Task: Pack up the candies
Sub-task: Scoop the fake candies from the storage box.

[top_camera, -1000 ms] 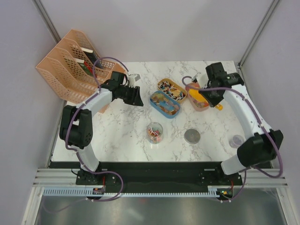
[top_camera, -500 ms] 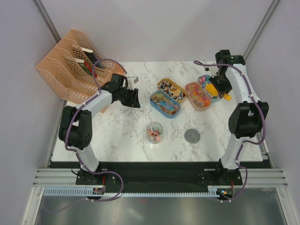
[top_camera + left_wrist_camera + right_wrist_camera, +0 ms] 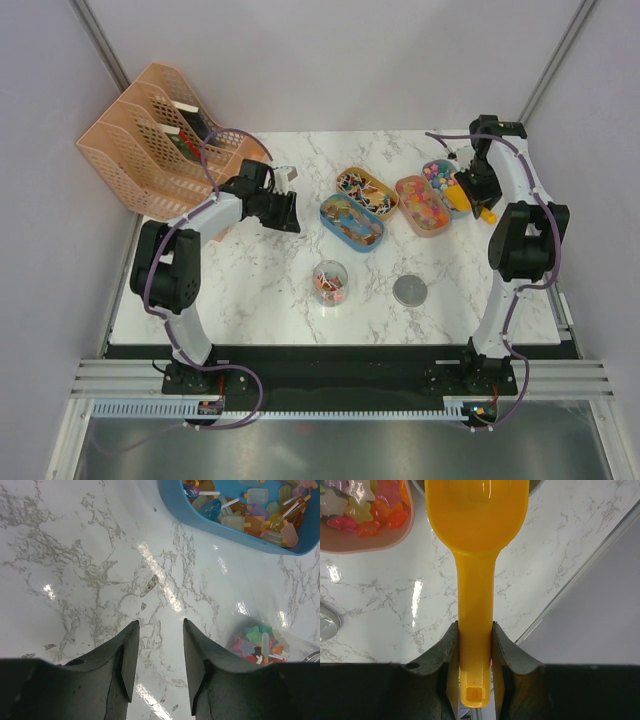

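Candies fill several oval trays: a yellow tray (image 3: 366, 190), a blue tray (image 3: 350, 222), a pink tray (image 3: 421, 205) and a far-right tray (image 3: 440, 178). A clear jar (image 3: 330, 283) also holds candies. My right gripper (image 3: 474, 192) is shut on the handle of the yellow-orange scoop (image 3: 476, 555), held beside the far-right tray; no candies show in its bowl. Star-shaped candies (image 3: 355, 510) in the pink tray show at upper left of the right wrist view. My left gripper (image 3: 159, 630) is open and empty over bare marble, left of the blue tray (image 3: 240, 525), with the jar (image 3: 255, 642) at its lower right.
A round metal lid (image 3: 410, 291) lies right of the jar. Peach file racks (image 3: 150, 135) stand at the back left, close behind my left arm. The table's right edge (image 3: 580, 575) runs just beside the scoop.
My right arm has swung with the scoop from over the pink tray out to the far-right tray. My left gripper has barely shifted.
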Controlling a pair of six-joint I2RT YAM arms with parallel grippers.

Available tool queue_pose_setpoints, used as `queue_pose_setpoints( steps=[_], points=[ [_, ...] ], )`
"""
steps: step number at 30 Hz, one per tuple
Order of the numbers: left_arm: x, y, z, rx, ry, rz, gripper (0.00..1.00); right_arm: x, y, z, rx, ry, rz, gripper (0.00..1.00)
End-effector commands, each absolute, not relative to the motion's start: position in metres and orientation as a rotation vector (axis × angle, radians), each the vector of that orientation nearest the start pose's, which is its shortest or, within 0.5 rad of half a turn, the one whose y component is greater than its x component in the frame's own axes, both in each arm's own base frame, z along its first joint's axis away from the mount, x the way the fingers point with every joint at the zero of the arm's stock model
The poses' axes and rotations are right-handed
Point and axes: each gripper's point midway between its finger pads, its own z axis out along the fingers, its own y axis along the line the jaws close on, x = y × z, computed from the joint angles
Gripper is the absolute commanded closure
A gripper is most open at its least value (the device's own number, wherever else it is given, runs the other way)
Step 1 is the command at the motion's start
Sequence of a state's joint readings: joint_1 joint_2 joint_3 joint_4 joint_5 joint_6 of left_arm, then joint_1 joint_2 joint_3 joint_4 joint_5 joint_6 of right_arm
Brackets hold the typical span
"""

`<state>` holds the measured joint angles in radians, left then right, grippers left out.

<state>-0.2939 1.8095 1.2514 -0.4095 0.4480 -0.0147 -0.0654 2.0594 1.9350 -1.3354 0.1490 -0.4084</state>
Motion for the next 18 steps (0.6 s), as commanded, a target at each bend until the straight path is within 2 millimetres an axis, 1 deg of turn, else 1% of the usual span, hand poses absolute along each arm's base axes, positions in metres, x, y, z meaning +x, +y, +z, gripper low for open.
queue_pose_setpoints(
  steps=[1, 2, 6, 8, 10, 12, 15, 18],
  points=[
    [0.392, -0.201, 0.081, 0.569, 2.432, -0.695, 0.52, 0.36, -0.062, 0.124, -0.519, 3.137, -0.197, 1.0],
    [0.392, -0.201, 0.079, 0.569, 2.436, -0.695, 0.52, 0.363, -0.063, 0.12, -0.52, 3.143, -0.195, 1.0],
    [0.391, -0.201, 0.076, 0.569, 2.442, -0.699, 0.52, 0.377, -0.065, 0.118, -0.536, 3.127, -0.204, 1.0],
    [0.391, -0.201, 0.075, 0.568, 2.445, -0.698, 0.52, 0.386, -0.066, 0.123, -0.546, 3.093, -0.221, 1.0],
    [0.388, -0.201, 0.075, 0.57, 2.449, -0.704, 0.52, 0.391, -0.067, 0.129, -0.553, 3.067, -0.226, 1.0],
    [0.386, -0.201, 0.076, 0.573, 2.447, -0.716, 0.52, 0.388, -0.066, 0.13, -0.571, 3.068, -0.225, 1.0],
    [0.385, -0.204, 0.08, 0.58, 2.436, -0.729, 0.52, 0.38, -0.064, 0.12, -0.592, 3.105, -0.198, 1.0],
    [0.389, -0.205, 0.08, 0.582, 2.435, -0.73, 0.52, 0.382, -0.059, 0.109, -0.569, 3.128, -0.15, 1.0]
  ],
)
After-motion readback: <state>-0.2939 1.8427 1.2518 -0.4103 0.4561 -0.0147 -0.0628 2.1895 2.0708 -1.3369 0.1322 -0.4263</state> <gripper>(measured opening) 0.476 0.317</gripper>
